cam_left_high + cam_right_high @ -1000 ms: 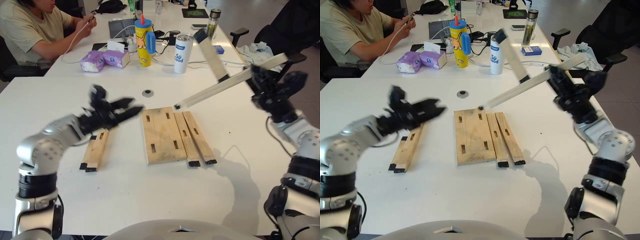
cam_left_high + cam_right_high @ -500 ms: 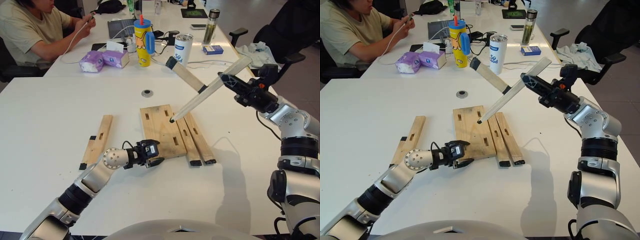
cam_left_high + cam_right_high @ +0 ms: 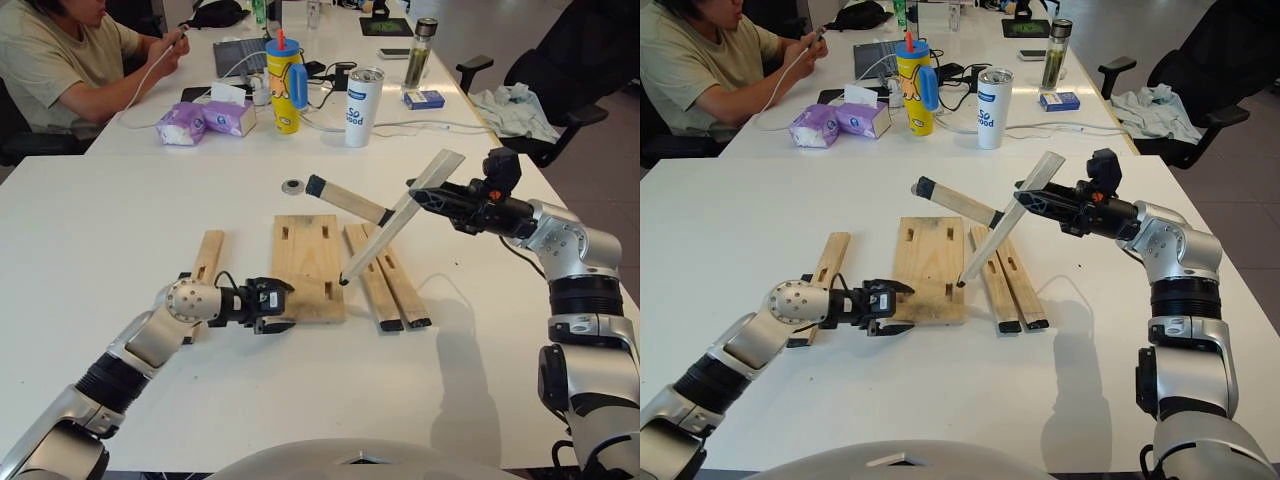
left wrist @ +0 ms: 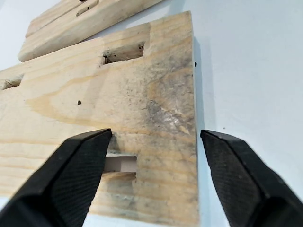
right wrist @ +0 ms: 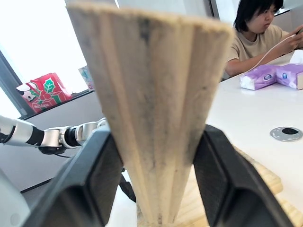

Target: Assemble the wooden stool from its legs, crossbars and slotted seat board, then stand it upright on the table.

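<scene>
Right claw (image 3: 428, 195) pinches a pale wooden leg (image 3: 385, 232) near its upper end, above the table (image 3: 100, 220). The leg slants down toward the robot's left, its dark tip close over the right edge of the slotted seat board (image 3: 308, 262), and a crossbar (image 3: 345, 200) branches off mid-length. Left claw (image 3: 272, 304), fingers spread, straddles the board's near corner. Two spare legs (image 3: 392, 280) lie just right of it. Stiff, light and rough-grained, the held piece should grip well, though its joint may wobble; a hold nearer the crossbar looks steadier.
</scene>
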